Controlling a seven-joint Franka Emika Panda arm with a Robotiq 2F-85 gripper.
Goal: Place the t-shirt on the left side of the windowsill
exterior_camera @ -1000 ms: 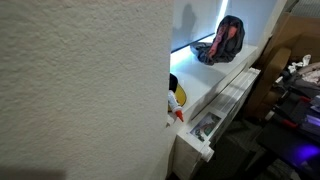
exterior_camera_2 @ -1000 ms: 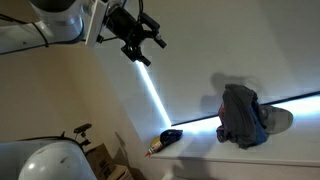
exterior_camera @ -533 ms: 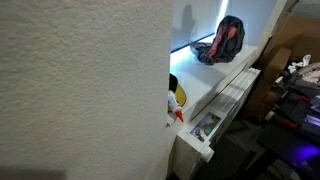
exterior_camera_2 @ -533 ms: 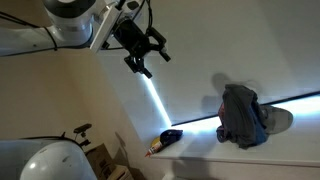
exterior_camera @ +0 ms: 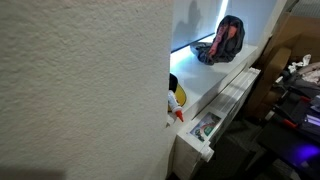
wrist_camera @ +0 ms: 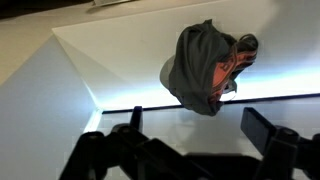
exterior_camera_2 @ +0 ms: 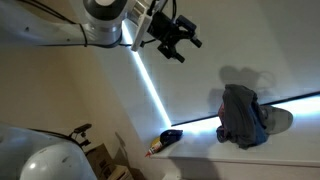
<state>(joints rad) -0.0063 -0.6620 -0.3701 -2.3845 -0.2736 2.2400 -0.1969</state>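
The t-shirt is a crumpled grey bundle with red and dark patches. It lies on the white windowsill in both exterior views [exterior_camera: 224, 40] [exterior_camera_2: 243, 115] and at the top of the wrist view [wrist_camera: 205, 65]. My gripper [exterior_camera_2: 178, 38] is open and empty. It hangs in the air above and to the left of the t-shirt, well apart from it. In the wrist view the two dark fingers [wrist_camera: 195, 128] frame the pale window blind just below the t-shirt.
A small dark and yellow toy [exterior_camera_2: 168, 137] [exterior_camera: 176, 98] lies at the sill's other end. A bright strip of window light [exterior_camera_2: 152, 90] runs along the sill. A textured white wall [exterior_camera: 80, 90] blocks much of an exterior view. A radiator [exterior_camera: 225, 100] stands below the sill.
My arm has swung to the right, carrying the open gripper closer to the spot above the t-shirt. The t-shirt and toy have not moved.
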